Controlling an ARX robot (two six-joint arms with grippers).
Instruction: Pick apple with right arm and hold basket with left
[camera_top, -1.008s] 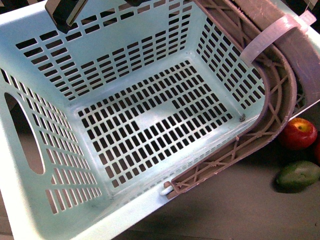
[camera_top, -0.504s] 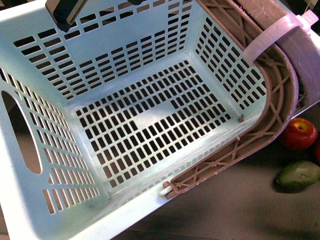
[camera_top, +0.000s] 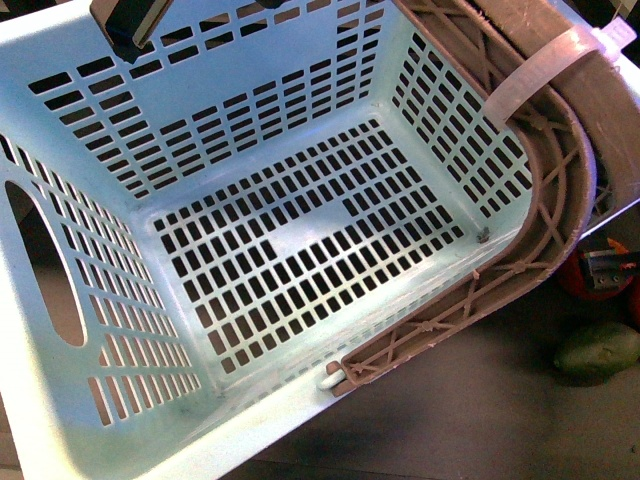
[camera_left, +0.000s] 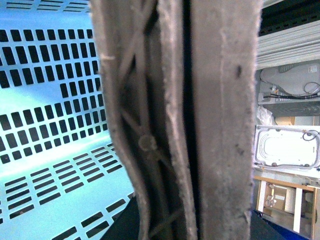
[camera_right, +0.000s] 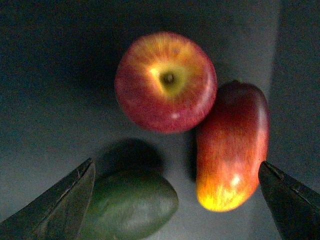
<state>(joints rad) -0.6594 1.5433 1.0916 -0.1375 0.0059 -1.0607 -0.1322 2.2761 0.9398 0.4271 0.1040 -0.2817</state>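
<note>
Tabletop (camera_top: 470, 420), dark grey and matte, carries everything here. Behind it, the left wrist view shows a bright room with white casings (camera_left: 287, 147), a loop of cable and a pale wooden frame low in the corner.

One basket (camera_top: 300, 240), pale mint with slotted walls and floor, fills most of the front view, tilted, with nothing inside it. It has two brown ribbed handles (camera_left: 220, 125), lying pressed side by side in the left wrist view. One white strap (camera_top: 540, 70) wraps the handle near the basket's far right corner.

There are three fruits, all outside the basket on the table to its right. The one apple (camera_right: 165, 82) is glossy red with a yellow patch round its stem and touches one longer red-orange fruit (camera_right: 232, 145). One dull green fruit (camera_right: 132, 205) lies near both but apart from the apple.

The right gripper (camera_right: 176, 164) hangs over the fruits with its jaws spread wide and holding nothing. Its dark fingers (camera_right: 55, 205) stand well apart from the apple. In the front view it hides most of the apple.

The left gripper's jaws do not show clearly, so I cannot tell their state.
</note>
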